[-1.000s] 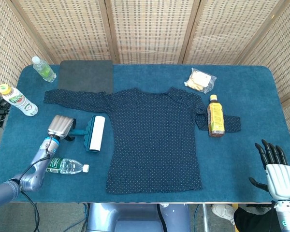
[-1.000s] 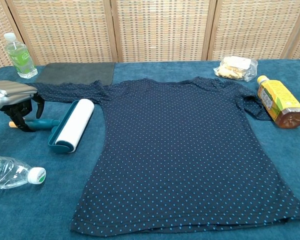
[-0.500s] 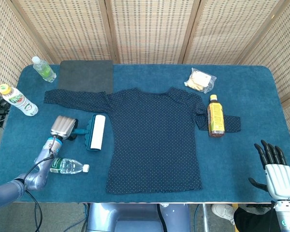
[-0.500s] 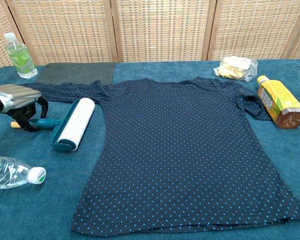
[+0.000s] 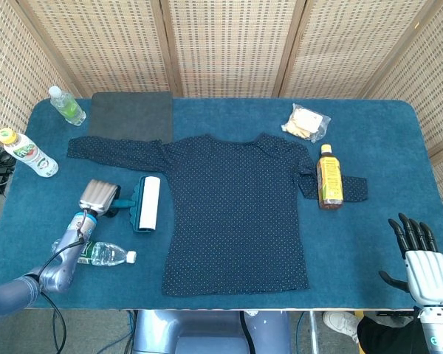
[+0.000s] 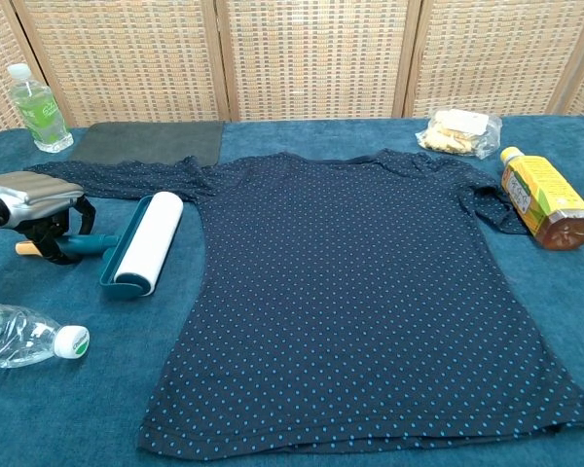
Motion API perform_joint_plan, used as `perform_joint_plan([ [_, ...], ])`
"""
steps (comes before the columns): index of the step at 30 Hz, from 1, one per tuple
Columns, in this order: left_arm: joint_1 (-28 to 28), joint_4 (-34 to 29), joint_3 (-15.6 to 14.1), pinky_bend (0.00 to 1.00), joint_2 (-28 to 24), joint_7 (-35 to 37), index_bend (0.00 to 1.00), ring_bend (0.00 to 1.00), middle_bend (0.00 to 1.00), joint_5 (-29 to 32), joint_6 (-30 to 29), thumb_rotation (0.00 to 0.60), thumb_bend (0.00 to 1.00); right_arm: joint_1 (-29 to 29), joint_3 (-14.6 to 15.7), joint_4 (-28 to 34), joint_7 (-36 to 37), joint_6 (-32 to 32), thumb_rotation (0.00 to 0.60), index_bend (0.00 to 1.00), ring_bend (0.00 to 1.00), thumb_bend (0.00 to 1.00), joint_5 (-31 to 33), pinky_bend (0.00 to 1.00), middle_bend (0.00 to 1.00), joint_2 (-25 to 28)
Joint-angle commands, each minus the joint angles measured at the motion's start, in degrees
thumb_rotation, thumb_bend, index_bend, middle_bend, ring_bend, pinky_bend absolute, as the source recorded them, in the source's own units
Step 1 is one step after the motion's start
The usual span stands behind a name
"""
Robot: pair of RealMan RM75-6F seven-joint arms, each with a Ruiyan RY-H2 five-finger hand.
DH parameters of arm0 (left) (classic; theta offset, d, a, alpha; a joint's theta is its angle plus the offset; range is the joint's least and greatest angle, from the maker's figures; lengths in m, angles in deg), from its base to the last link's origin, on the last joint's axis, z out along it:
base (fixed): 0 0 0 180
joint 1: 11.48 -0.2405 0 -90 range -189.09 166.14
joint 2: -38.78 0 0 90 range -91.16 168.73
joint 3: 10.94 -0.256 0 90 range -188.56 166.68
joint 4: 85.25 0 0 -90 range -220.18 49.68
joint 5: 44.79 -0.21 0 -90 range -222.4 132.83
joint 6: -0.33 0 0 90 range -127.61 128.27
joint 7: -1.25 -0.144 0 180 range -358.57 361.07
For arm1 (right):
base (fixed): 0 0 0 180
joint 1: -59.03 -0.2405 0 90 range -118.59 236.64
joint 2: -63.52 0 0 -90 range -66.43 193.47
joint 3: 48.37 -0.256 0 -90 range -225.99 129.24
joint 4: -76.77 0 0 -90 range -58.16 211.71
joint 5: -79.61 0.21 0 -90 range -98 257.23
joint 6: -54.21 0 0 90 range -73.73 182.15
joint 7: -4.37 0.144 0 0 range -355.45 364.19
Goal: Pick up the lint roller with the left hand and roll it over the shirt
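Note:
The lint roller (image 5: 148, 203) (image 6: 144, 243), white drum in a teal frame, lies on the blue table just left of the dark dotted shirt (image 5: 236, 214) (image 6: 350, 292), which is spread flat. My left hand (image 5: 98, 196) (image 6: 34, 199) sits over the roller's teal handle, dark fingers curled down around it; the handle's orange tip pokes out on the left. The roller still rests on the table. My right hand (image 5: 421, 259) hovers past the table's near right corner, fingers spread, holding nothing.
A water bottle (image 5: 103, 254) (image 6: 24, 336) lies just in front of my left hand. Two upright bottles (image 5: 66, 105) (image 5: 28, 153) stand far left by a grey mat (image 5: 131, 116). A tea bottle (image 5: 328, 177) lies on the right sleeve, and a snack bag (image 5: 306, 122) sits behind it.
My left hand has lowered and closed around the roller's handle, and the roller has turned slightly on the table. The right hand has stayed where it was.

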Motion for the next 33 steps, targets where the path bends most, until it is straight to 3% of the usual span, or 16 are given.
perform_joint_plan([
  [1, 0.26, -2.47, 0.93, 0.64, -1.66, 0.33, 0.86, 0.65, 0.84, -1.17, -1.78, 0.600, 0.63, 0.01, -0.05, -0.05, 0.15, 0.04, 0.600, 0.00, 0.00, 0.09, 0.01, 0.00, 0.00, 0.03],
  [5, 1.22, -7.56, 2.14, 0.64, -5.74, -1.10, 0.88, 0.65, 0.84, -1.80, -3.31, 0.600, 0.63, -0.01, -0.01, -0.02, 0.29, -0.02, 0.600, 0.00, 0.00, 0.09, -0.02, 0.00, 0.00, 0.08],
  [11, 3.96, -16.50, 3.50, 0.64, -12.74, -7.87, 0.89, 0.65, 0.84, 2.01, -3.69, 0.600, 0.63, 0.04, -0.09, 0.08, 0.67, 0.02, 0.600, 0.00, 0.00, 0.09, 0.12, 0.00, 0.00, 0.30],
  [15, 7.22, -22.88, 3.65, 0.64, -17.88, -13.18, 0.89, 0.65, 0.84, 9.27, -0.77, 0.600, 0.63, 0.00, -0.18, 0.04, 1.14, -0.12, 0.600, 0.00, 0.00, 0.09, 0.33, 0.00, 0.00, 0.45],
  [21, 16.56, -29.48, -0.56, 0.63, -23.28, -23.94, 0.89, 0.65, 0.84, 25.47, 3.25, 0.600, 0.64, -0.13, -0.39, -0.32, 1.84, -0.75, 0.600, 0.00, 0.00, 0.09, 1.13, 0.00, 0.00, 0.58],
  [25, 23.61, -30.88, -4.23, 0.63, -23.53, -30.18, 0.89, 0.65, 0.84, 35.26, 2.36, 0.600, 0.64, -0.19, -0.61, -0.64, 2.48, -1.12, 0.600, 0.00, 0.00, 0.09, 1.77, 0.00, 0.00, 0.63],
  [33, 33.04, -29.77, -8.45, 0.63, -20.51, -35.32, 0.89, 0.65, 0.83, 45.64, 2.67, 0.600, 0.60, -0.38, -0.88, -1.39, 3.98, -2.02, 0.600, 0.00, 0.00, 0.09, 2.78, 0.00, 0.00, 0.68],
])
